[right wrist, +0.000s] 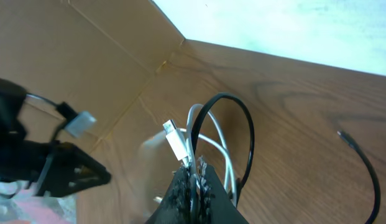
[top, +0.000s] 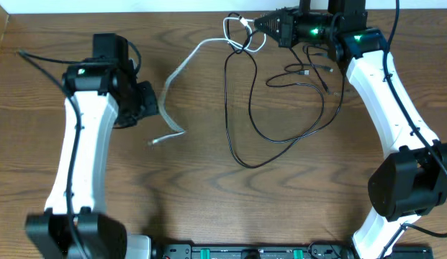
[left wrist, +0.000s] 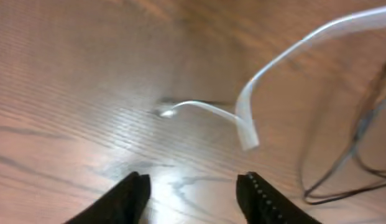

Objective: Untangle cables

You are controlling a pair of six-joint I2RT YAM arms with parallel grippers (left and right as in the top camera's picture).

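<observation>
The big brown wooden table lies under me. My two white arms reach over it, my left arm on one side and my right arm on the other, well apart.

The long thin black cable lies between them in big loose loops on the wood. Its top goes up toward my right pincer. The thin white cable is shorter. It starts in small loops at my right pincer, near the far edge of the table. Then it runs across to my left side, bends, and ends near my left pincer.

My left pincer is spread apart. Nothing is between its two fingers. It hangs over the wood, and the bent end of the white cable lies in front of it, not touching it.

My right pincer is pressed together and pinches the white cable close to one end. A loop of black cable comes up right beside my fingers there. I cannot tell if I pinch that too.

The white plug with a silver tip sticks up just past my right fingertips. The small plug at the other end lies flat on the wood.
</observation>
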